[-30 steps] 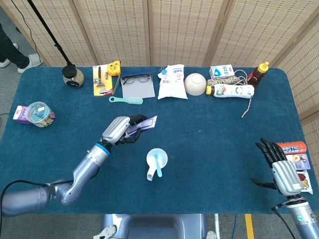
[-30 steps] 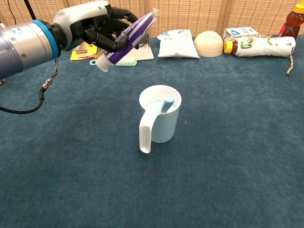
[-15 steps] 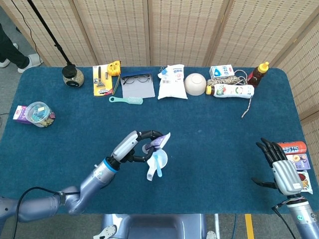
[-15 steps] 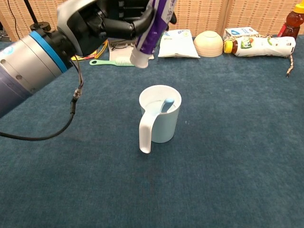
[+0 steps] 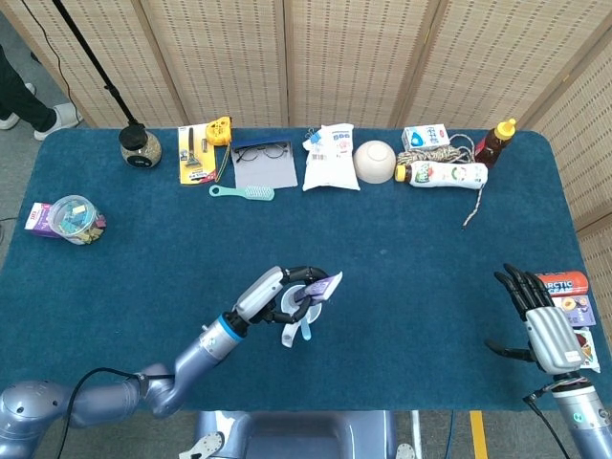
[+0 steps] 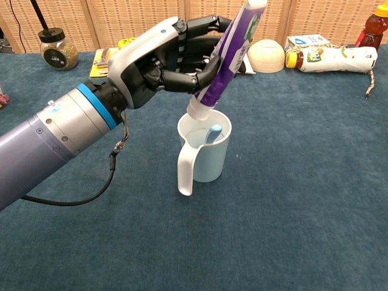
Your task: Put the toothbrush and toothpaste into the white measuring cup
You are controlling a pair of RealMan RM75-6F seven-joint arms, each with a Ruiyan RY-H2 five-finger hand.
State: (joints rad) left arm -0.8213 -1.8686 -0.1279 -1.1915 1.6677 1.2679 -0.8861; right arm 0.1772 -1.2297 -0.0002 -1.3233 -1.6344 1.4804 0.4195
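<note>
The white measuring cup (image 6: 207, 159) stands mid-table with its handle toward me, and the blue toothbrush (image 6: 213, 133) leans inside it. My left hand (image 6: 173, 60) holds the purple-and-white toothpaste tube (image 6: 226, 57) nearly upright, cap end down, just over the cup's rim. In the head view the same left hand (image 5: 277, 293) and toothpaste tube (image 5: 321, 288) cover most of the measuring cup (image 5: 291, 335). My right hand (image 5: 541, 325) hovers open at the table's right edge, far from the cup.
Along the far edge lie a jar (image 5: 140, 146), razor pack (image 5: 195, 155), glasses (image 5: 261, 151), green comb (image 5: 242, 192), white pouch (image 5: 331, 159), bowl (image 5: 375, 162), bottles (image 5: 448, 174) and rope. A candy jar (image 5: 75, 219) sits far left; snack packets (image 5: 564, 287) lie by my right hand.
My left hand has carried the toothpaste tube to the right and back toward me, turning it upright, from left of the cup to directly above its opening. The right hand stayed still.
</note>
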